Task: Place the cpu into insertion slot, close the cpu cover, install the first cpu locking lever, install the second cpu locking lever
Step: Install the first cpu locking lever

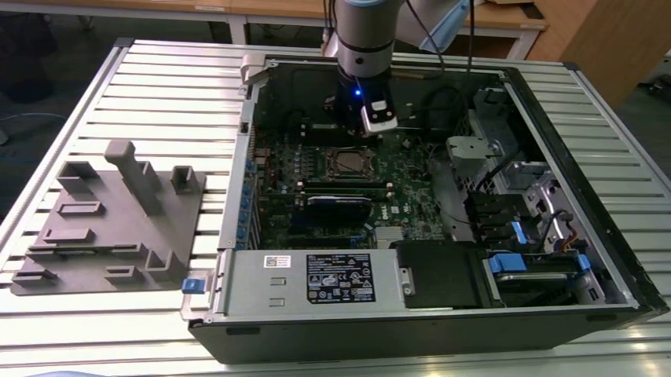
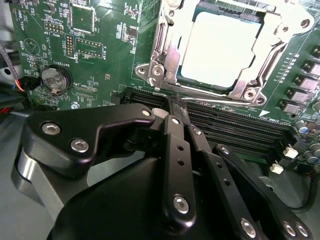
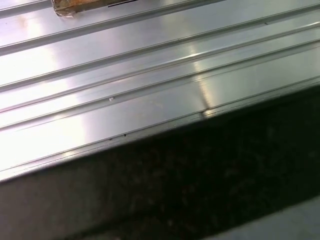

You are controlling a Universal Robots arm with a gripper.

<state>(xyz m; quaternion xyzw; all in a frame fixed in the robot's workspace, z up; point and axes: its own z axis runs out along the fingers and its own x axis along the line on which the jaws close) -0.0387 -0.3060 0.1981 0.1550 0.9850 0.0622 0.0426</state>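
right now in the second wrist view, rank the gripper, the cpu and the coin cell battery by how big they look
1. gripper: looks largest, but it sits closest to the camera, so its true rank is unsure
2. cpu
3. coin cell battery: clearly smallest

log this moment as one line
cpu: in insertion slot | cpu cover: down around cpu | gripper: shut, tips beside locking lever along slot edge
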